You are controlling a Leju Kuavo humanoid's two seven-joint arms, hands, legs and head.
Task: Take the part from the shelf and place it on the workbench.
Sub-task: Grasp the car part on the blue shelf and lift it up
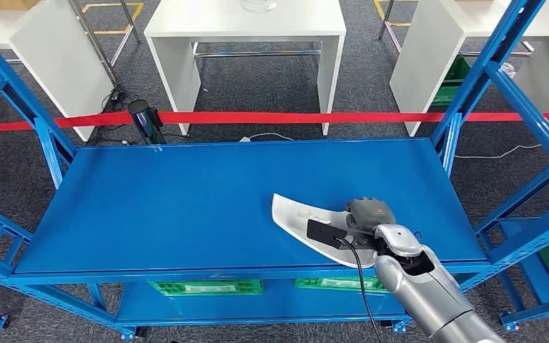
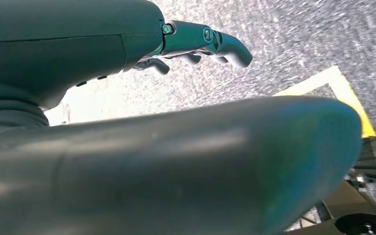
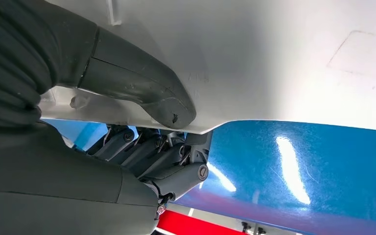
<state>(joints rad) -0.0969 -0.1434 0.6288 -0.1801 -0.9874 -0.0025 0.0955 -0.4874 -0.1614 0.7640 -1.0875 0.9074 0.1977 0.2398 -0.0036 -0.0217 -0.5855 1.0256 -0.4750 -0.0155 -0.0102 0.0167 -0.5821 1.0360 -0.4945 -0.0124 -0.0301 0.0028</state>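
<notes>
The part (image 1: 302,220) is a flat, curved white panel lying on the blue shelf (image 1: 186,207) near its front right. My right hand (image 1: 370,223) grips its far edge. In the right wrist view the thumb (image 3: 142,85) presses on one face of the white part (image 3: 284,54) and the dark fingers (image 3: 152,156) curl against the other face, just over the shelf's blue surface (image 3: 313,166). My left hand (image 2: 196,46) hangs over grey carpet with its fingers loosely apart and nothing in them.
Blue uprights (image 1: 493,64) frame the shelf on both sides. A red barrier tape (image 1: 271,116) runs behind it, with white tables (image 1: 246,32) beyond. Green crates (image 1: 207,287) sit on the lower shelf level. A black cylinder (image 1: 145,120) stands at the back left.
</notes>
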